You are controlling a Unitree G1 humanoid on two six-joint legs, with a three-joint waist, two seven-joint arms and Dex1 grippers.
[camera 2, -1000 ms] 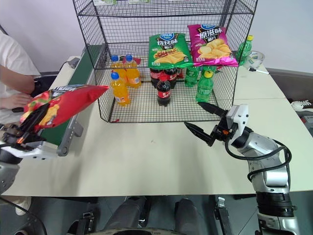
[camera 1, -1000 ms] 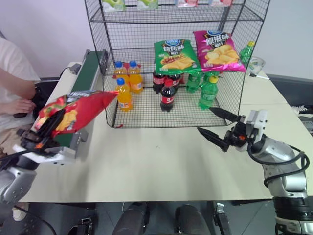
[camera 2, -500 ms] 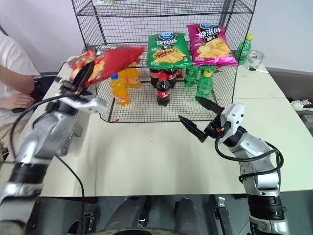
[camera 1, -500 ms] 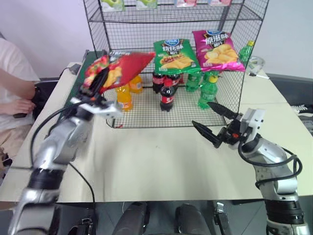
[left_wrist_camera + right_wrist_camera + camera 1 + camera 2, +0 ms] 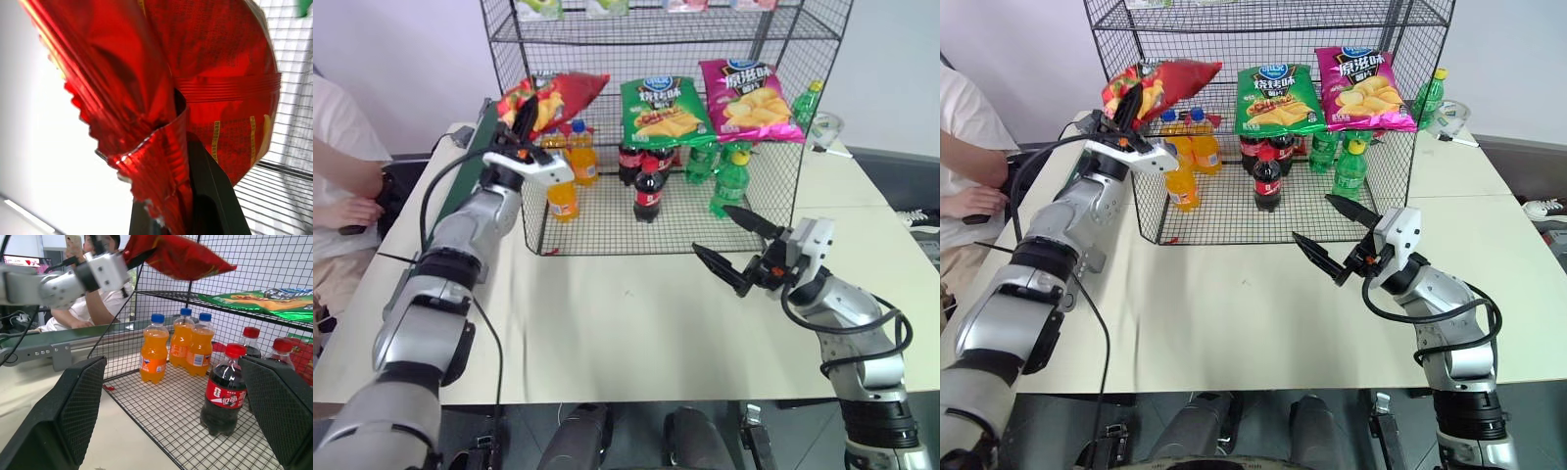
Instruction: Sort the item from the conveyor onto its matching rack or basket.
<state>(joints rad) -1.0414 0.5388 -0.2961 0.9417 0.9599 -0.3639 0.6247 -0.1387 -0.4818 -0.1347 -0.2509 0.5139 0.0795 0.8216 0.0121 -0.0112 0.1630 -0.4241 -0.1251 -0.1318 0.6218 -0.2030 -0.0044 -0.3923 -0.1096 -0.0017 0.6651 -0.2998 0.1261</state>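
Left tool (image 5: 521, 110) pinches the crinkled, glossy red crisp bag (image 5: 553, 96) at the black wire-grid rack (image 5: 607, 39).

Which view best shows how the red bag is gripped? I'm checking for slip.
The left wrist view: the left end effector pinches the red crisp bag by a crumpled edge. Eye views show it held up at the rack, small; the right wrist view shows its underside.
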